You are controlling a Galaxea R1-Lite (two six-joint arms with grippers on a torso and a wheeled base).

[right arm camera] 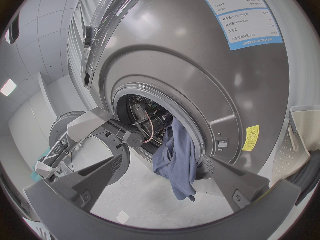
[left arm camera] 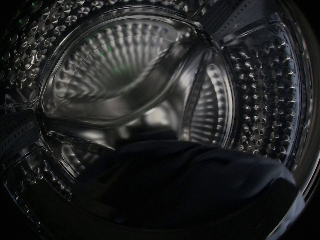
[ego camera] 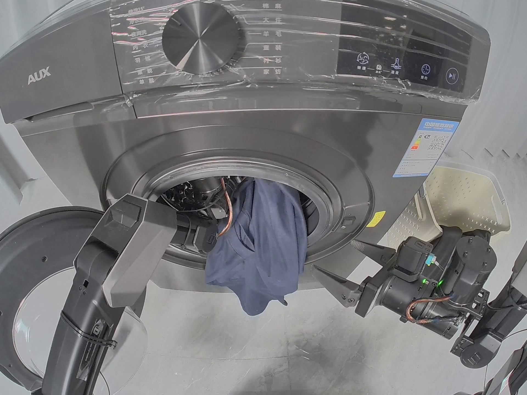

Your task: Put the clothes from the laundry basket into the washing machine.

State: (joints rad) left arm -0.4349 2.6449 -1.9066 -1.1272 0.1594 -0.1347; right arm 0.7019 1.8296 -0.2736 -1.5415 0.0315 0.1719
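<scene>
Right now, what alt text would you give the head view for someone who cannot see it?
A dark blue cloth garment hangs half out of the round opening of a grey metal front-loading washing machine, with the left arm extending into that opening beside it. The open right gripper sits low on the right, near a cream perforated plastic laundry basket.

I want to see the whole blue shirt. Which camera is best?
The head view: the blue shirt hangs over the washing machine's rim, partly dangling outside. The right wrist view shows it from the side. The left wrist view, inside the drum, shows a dark fold.
</scene>
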